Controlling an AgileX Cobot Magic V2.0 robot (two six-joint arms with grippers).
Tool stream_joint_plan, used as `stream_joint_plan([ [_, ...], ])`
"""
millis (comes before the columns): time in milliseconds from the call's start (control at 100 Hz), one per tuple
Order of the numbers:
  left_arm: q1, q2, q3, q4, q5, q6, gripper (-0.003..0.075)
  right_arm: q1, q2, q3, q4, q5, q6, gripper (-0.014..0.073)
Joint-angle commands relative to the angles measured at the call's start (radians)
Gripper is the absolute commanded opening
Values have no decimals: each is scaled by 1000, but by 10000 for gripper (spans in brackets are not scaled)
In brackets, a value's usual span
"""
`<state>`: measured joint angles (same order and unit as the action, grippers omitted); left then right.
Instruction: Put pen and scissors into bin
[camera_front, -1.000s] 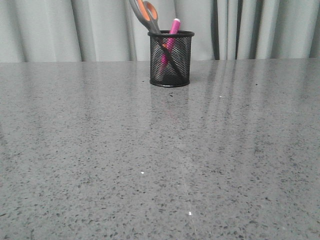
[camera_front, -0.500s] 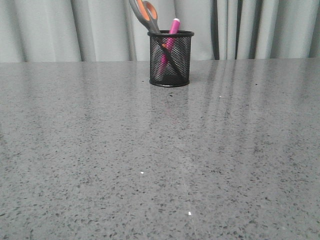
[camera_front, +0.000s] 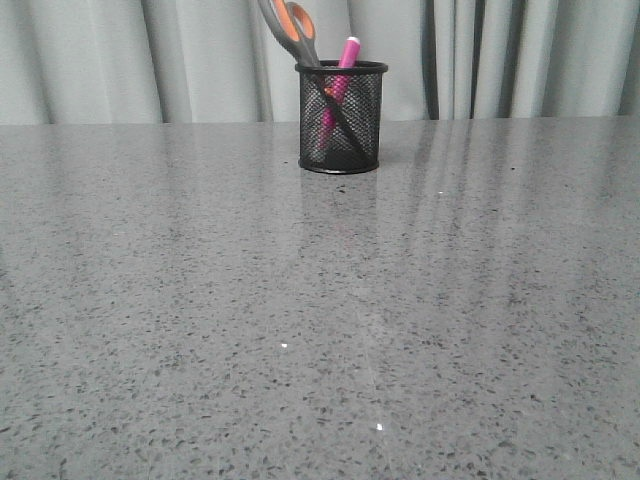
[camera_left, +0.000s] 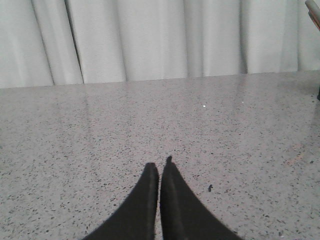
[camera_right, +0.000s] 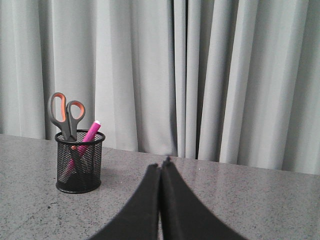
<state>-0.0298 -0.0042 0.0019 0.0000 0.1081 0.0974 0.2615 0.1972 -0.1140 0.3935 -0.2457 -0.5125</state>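
Note:
The black wire-mesh bin (camera_front: 341, 120) stands upright at the far middle of the grey speckled table. The magenta pen (camera_front: 340, 85) and the scissors (camera_front: 292, 30) stand inside it, the scissors' grey and orange handles sticking out above the rim. The right wrist view shows the bin (camera_right: 79, 162) with the scissors (camera_right: 66, 115) and pen (camera_right: 90, 134) in it, well away from my right gripper (camera_right: 160, 164), which is shut and empty. My left gripper (camera_left: 159, 167) is shut and empty over bare table. Neither gripper shows in the front view.
Grey pleated curtains (camera_front: 150, 60) hang behind the table's far edge. A sliver of something grey shows at the edge of the left wrist view (camera_left: 314, 9).

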Motion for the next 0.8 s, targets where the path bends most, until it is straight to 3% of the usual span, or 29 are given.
stream_joint_plan([
  [0,-2,-32,44,0,-75,-8,-19,-10,7,-24,-73,-76,-6,-58],
  [90,-2,-32,44,0,-75,-8,-19,-60,3,-24,-185,-55,124,-58],
  [170,-2,-32,44,0,-75,-8,-19,-141,2,-24,-299,37,265,-58],
  [240,-2,-32,44,0,-75,-8,-19,-201,-10,-24,-348,143,312,-58],
  [360,-2,-32,44,0,-75,-8,-19,-246,-65,-15,-376,272,314,-58],
  [640,-2,-32,44,0,-75,-8,-19,-248,-228,143,-394,246,330,-58],
  [790,-2,-30,44,0,-73,-8,-19,-250,-226,141,-394,324,352,-58],
])
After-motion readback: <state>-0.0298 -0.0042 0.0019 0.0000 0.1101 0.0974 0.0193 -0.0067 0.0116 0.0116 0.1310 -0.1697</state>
